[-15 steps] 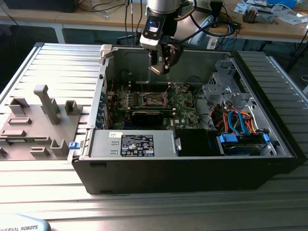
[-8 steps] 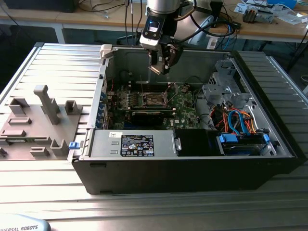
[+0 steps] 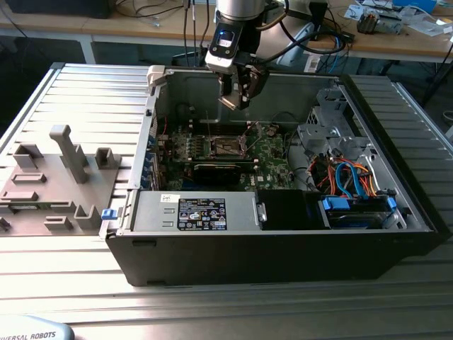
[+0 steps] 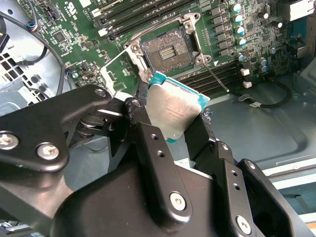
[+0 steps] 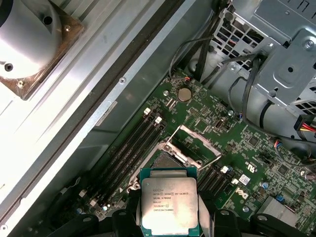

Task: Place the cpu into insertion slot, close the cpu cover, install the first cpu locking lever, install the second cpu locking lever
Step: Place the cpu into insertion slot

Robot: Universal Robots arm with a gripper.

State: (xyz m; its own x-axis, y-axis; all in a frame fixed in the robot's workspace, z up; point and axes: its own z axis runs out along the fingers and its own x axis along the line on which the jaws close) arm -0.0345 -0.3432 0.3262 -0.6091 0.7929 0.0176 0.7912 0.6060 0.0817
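Hanging over the open computer case (image 3: pixel 283 262), the gripper (image 3: pixel 237 95) was clamped on the cpu (image 5: pixel 169 205), its jaws pressed against two opposite edges of the plate. The cpu was in the air above the motherboard (image 3: pixel 272 152), clear of the insertion slot (image 4: pixel 168 52).

The exterior view gave the whole setting. The case lay on its side near the middle of the bench (image 3: pixel 226 312), and a grey fixture plate (image 3: pixel 49 177) sat toward the bench edge at the exterior view's left. Inside the case, the motherboard lay by the far wall, a power supply (image 3: pixel 198 212) ran along the near wall, and a drive bay (image 3: pixel 354 209) with blue and orange cables filled the corner at the exterior view's right.

The second wrist view showed the black fingers (image 4: pixel 143 128) gripping the cpu's opposite edges, the slot uncovered, its cover (image 4: pixel 116 74) swung open beside it, and a thin locking lever (image 4: pixel 216 77) standing free. The first wrist view showed the cpu's printed face, which partly hid the slot.
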